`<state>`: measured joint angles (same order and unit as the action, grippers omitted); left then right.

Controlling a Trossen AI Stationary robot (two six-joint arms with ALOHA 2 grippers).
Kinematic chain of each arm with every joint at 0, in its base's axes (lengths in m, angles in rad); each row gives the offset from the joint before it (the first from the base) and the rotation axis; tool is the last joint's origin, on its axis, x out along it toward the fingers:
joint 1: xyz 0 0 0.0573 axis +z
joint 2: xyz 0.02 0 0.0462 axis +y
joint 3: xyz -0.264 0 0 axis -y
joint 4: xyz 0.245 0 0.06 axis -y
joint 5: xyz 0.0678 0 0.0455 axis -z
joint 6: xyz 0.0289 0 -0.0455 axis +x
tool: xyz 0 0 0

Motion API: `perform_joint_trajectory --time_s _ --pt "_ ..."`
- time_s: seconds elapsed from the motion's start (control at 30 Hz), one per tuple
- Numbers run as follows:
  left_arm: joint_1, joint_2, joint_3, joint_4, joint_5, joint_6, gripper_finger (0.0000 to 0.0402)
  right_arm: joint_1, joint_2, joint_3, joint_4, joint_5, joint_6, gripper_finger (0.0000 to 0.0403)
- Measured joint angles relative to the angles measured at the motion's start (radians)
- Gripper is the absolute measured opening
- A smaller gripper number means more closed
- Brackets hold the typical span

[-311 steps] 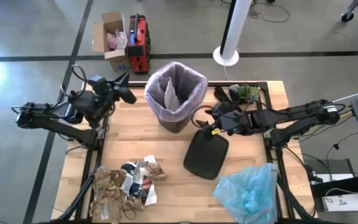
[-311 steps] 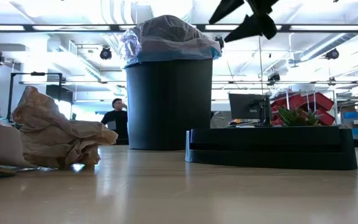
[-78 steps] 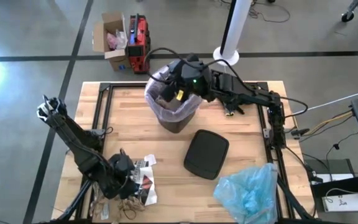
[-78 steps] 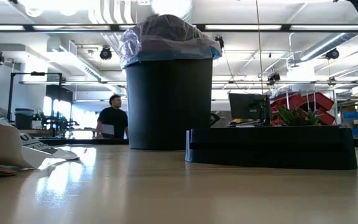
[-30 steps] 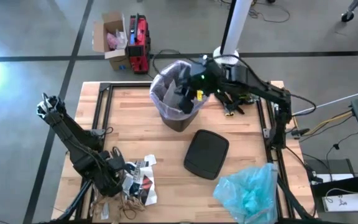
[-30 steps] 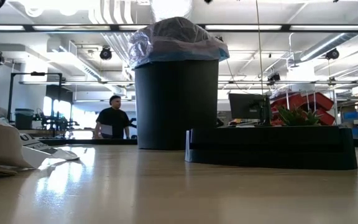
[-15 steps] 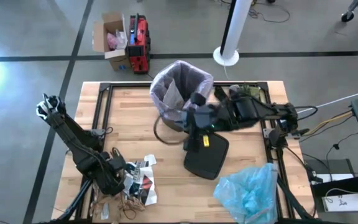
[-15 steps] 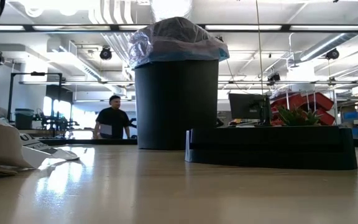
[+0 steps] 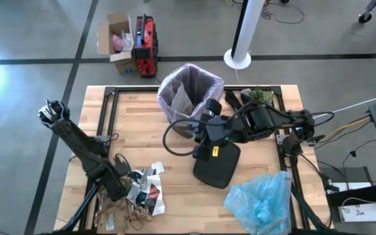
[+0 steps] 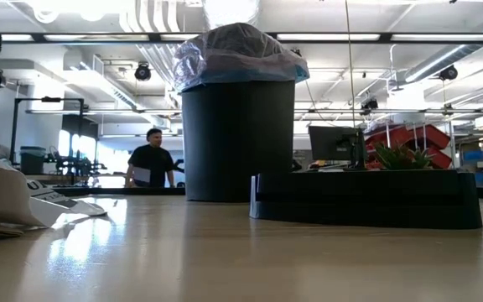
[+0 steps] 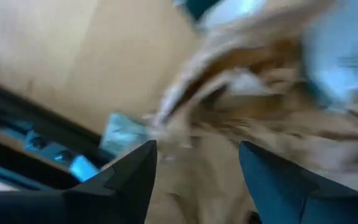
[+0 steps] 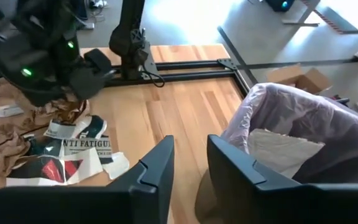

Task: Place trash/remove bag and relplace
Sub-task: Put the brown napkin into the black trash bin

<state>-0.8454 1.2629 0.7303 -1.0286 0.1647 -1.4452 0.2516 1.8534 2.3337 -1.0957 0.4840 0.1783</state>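
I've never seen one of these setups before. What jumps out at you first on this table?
The black round bin lined with a pale pink-lavender plastic bag stands at the table's far middle, with the right gripper just in front of it. At the near left corner the left gripper, fingers apart, is down over a heap of crumpled brown paper and printed wrappers. A crinkly light blue plastic bag lies near right.

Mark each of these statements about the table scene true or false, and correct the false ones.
1. The bin is lined with a pale pink-lavender bag. True.
2. The black lid sits on the bin. False: it lies flat on the table beside it.
3. The left gripper is over the trash, fingers apart. True.
4. The light blue bag is inside the bin. False: it lies at the table's near right corner.
5. The right gripper is inside the bin. False: it is outside, beside it.
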Motion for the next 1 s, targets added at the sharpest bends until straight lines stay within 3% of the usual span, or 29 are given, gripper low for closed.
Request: perform_joint_trajectory --time_s 0.23,0.43,0.6,0.87,1.0 --pt "0.003 0.000 -0.091 0.103 0.028 0.022 0.0232 0.000 0.000 0.000 0.035 0.014 0.010 0.0116" --pt "0.010 0.004 -0.173 0.252 -0.076 0.014 0.0221 0.006 0.000 0.000 0.035 0.014 0.059 0.0126" --pt "0.030 0.005 -0.184 0.251 -0.175 0.019 0.0169 0.013 0.000 0.000 0.037 0.014 0.075 0.0127" --pt "0.049 -0.001 -0.120 0.233 -0.418 0.106 0.0025 0.017 0.000 0.000 0.038 0.014 0.085 0.0105" --pt "0.059 -0.005 -0.009 0.112 -0.510 0.167 0.0013 0.017 0.000 0.001 0.038 0.014 0.083 0.0094"
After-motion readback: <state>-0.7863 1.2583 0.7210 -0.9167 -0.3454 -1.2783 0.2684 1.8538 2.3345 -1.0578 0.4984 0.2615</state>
